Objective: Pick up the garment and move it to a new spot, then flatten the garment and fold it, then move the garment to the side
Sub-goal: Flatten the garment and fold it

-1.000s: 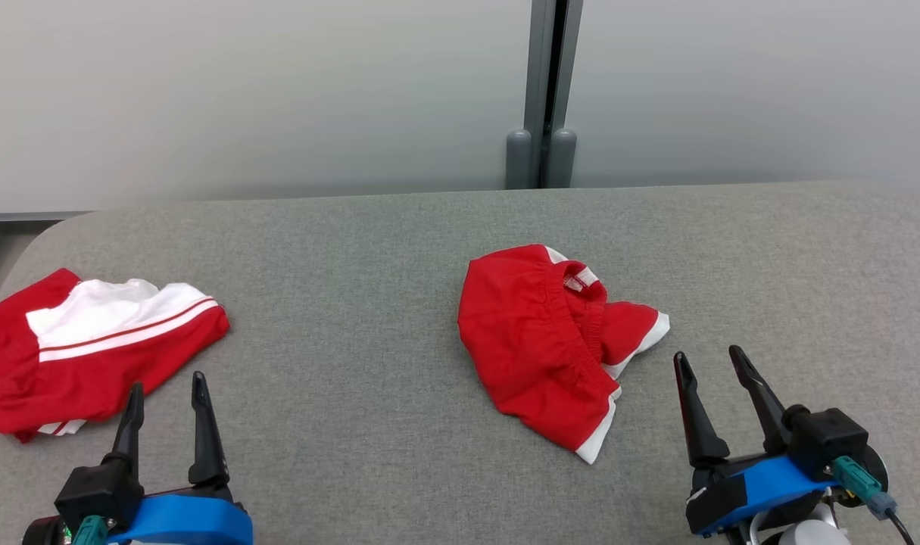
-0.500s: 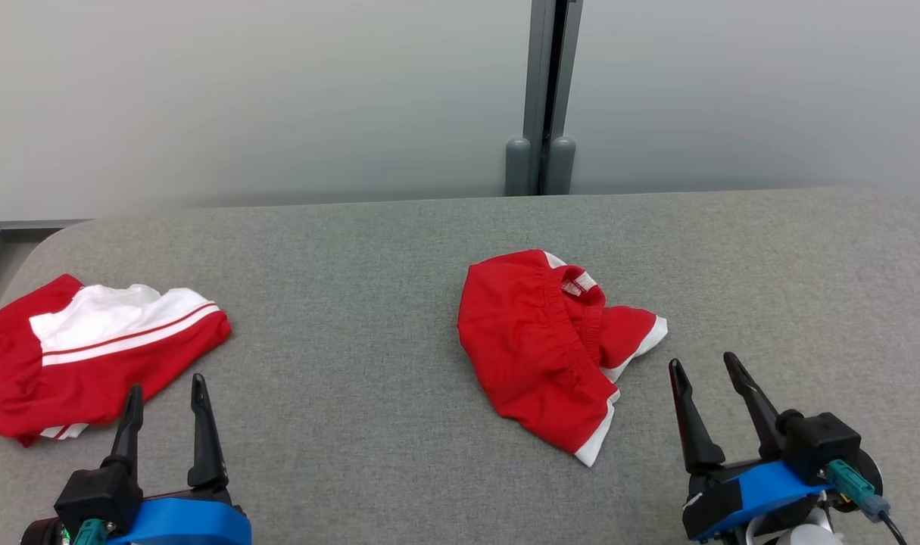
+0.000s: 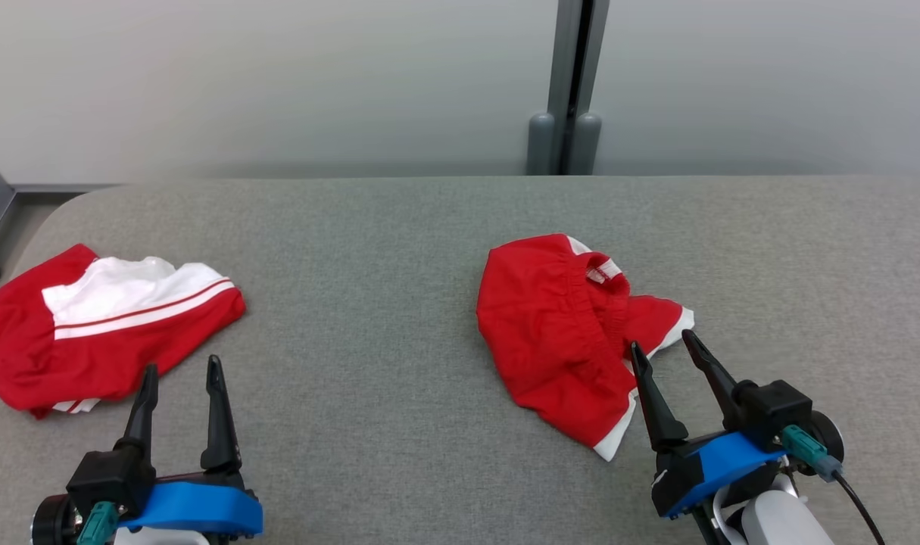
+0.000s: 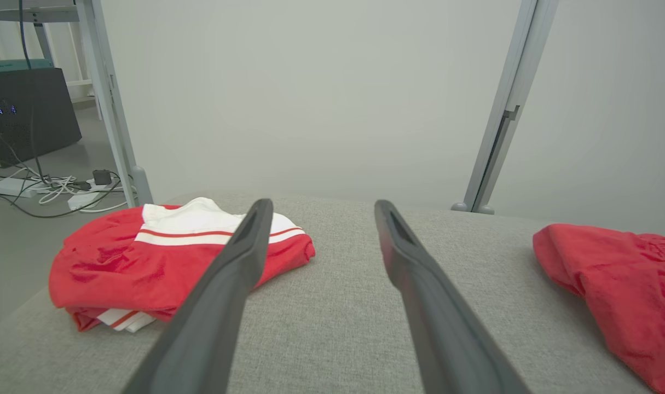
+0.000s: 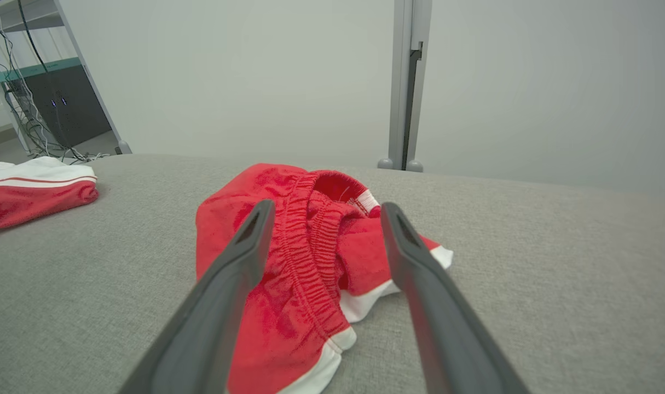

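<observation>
Though wide, our right tool point(image 3: 660, 339) hangs by the shorts point(image 3: 558, 325). Our left tool point(image 3: 182, 363), wide too, faces folded clothes point(image 3: 104, 333).

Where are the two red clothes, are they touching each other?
Apart. The head view shows bare grey table between the folded garment on the left and the crumpled shorts in the middle.

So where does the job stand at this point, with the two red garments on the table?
Looks done: a red-and-white garment lies folded near the left end of the table. In hand: the right gripper, open, points at the near edge of the crumpled red shorts, nothing gripped yet; the left gripper is open and idle. Left: pick up the shorts, move, flatten, fold, set aside.
</observation>
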Available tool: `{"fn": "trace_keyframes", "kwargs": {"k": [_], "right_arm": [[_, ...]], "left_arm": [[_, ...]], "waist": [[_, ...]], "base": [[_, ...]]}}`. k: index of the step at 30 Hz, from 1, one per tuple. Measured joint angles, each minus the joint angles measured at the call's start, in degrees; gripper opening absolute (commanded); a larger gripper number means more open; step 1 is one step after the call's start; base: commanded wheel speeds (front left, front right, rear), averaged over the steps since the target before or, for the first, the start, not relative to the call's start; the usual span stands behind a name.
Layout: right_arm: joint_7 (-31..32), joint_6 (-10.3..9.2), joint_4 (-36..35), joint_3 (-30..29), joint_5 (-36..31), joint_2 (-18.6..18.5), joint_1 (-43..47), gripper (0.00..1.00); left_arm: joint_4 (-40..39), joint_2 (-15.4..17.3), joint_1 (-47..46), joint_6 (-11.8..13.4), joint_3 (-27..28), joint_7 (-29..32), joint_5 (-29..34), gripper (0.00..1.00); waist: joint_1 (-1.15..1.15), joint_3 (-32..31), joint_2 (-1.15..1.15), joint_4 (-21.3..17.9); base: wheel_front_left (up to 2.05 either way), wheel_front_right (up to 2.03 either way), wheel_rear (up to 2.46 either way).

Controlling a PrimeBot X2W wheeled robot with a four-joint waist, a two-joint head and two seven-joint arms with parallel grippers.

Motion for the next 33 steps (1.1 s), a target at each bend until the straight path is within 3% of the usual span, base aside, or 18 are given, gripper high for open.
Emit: {"fn": "trace_keyframes", "kwargs": {"k": [15, 21, 22, 23, 27, 33], "right_arm": [[0.0, 0.00, 17.9, -1.9, -0.2, 0.0, -4.7, 1.00], [-0.1, 0.00, 22.0, -1.3, 2.2, 0.0, -5.7, 1.00], [-0.1, 0.00, 22.0, -0.9, 3.1, 0.0, -6.0, 0.76], [-0.1, 0.00, 21.7, -0.6, 3.7, 0.0, -6.2, 0.00], [-0.1, 0.00, 20.8, -0.2, 5.0, 0.0, -6.6, 0.00], [-0.1, -0.01, 10.9, -1.2, 3.8, 0.0, -6.9, 0.00]], "left_arm": [[1.3, -1.1, -3.5, -2.0, 0.3, 0.0, 1.1, 1.00], [1.6, -1.4, -4.4, -2.4, 0.6, 0.0, 1.6, 1.00], [1.6, -1.4, -4.4, -2.5, 0.7, 0.0, 1.7, 1.00], [1.7, -1.5, -4.4, -2.5, 0.8, 0.0, 1.8, 1.00], [2.2, -1.5, -4.4, -2.6, 1.3, 0.0, 2.0, 1.00], [2.5, -1.7, -4.8, -3.0, 1.6, 0.0, 2.3, 1.00]], "waist": [[0.00, 4.0, 0.00, 4.0], [0.01, 4.6, 0.00, 5.1], [0.01, 4.7, 0.00, 5.1], [0.00, 4.8, 0.00, 5.1], [0.01, 4.9, 0.00, 4.8], [0.01, 4.4, 0.00, 4.5]], "base": [[0.00, 0.00, 0.00], [0.00, 0.00, 0.00], [0.00, 0.00, 0.00], [0.00, 0.00, 0.00], [0.00, 0.00, 0.00], [0.00, 0.00, 0.00]]}}
